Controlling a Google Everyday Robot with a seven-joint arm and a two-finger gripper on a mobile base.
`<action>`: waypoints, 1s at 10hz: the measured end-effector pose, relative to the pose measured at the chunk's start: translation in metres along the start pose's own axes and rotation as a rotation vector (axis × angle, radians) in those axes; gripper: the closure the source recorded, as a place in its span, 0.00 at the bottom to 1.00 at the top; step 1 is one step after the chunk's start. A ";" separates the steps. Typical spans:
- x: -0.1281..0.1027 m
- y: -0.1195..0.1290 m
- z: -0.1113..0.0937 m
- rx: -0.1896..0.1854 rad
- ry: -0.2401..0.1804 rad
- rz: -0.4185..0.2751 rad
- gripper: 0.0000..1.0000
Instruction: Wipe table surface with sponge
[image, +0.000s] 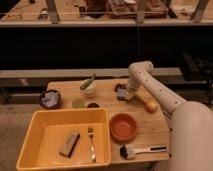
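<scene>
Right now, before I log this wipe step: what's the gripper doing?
Gripper: shut, down at the far side of the table surface, on a small blue-grey thing, likely the sponge.

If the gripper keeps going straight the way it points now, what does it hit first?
The gripper points down at the far side of the table, shut, with the sponge right under it. It would likely press the sponge into the table; the view doesn't show whether they touch.

The claw (125, 93) is lowered at the far right part of the desk (107, 90), its tip at a blue-grey sponge there, with a dark object just behind it. The robot's body is cut off by the right edge. The contents of the dark bowl (49, 98) cannot be made out.
</scene>
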 end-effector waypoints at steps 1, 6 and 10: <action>0.011 -0.003 0.004 0.004 0.009 -0.015 1.00; 0.054 -0.041 0.006 0.017 0.043 -0.151 1.00; 0.018 -0.070 0.001 0.023 0.010 -0.146 1.00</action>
